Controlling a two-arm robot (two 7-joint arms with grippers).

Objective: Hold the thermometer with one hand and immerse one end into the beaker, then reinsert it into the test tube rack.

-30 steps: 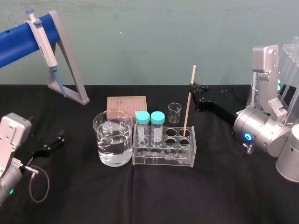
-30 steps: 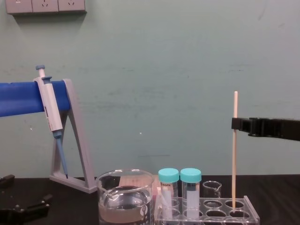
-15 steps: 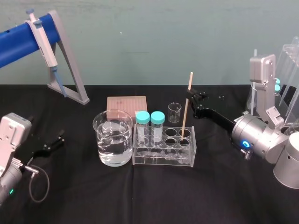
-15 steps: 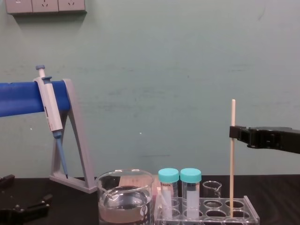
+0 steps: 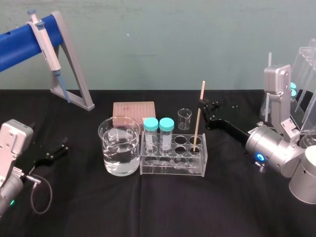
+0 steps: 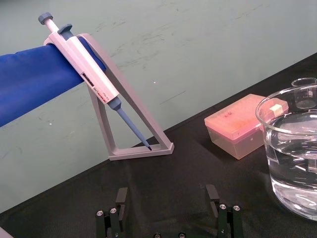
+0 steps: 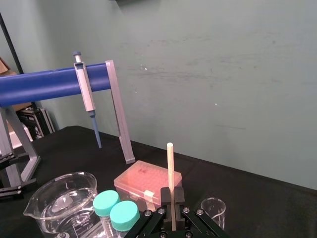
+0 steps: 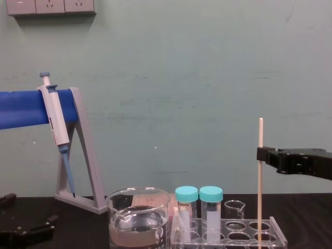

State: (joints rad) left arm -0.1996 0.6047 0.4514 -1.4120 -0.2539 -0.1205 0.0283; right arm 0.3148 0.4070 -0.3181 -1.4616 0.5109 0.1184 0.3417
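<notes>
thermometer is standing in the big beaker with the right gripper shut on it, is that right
Not quite. The thermometer stands in a hole at the right end of the rack, not in the beaker, which sits left of the rack; the head view shows it. The right gripper is shut on it, as you said.

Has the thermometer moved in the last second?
Yes. In the chest view the thermometer, held by the right tool, has gone down: its top stands lower above the test tube rack.
</notes>
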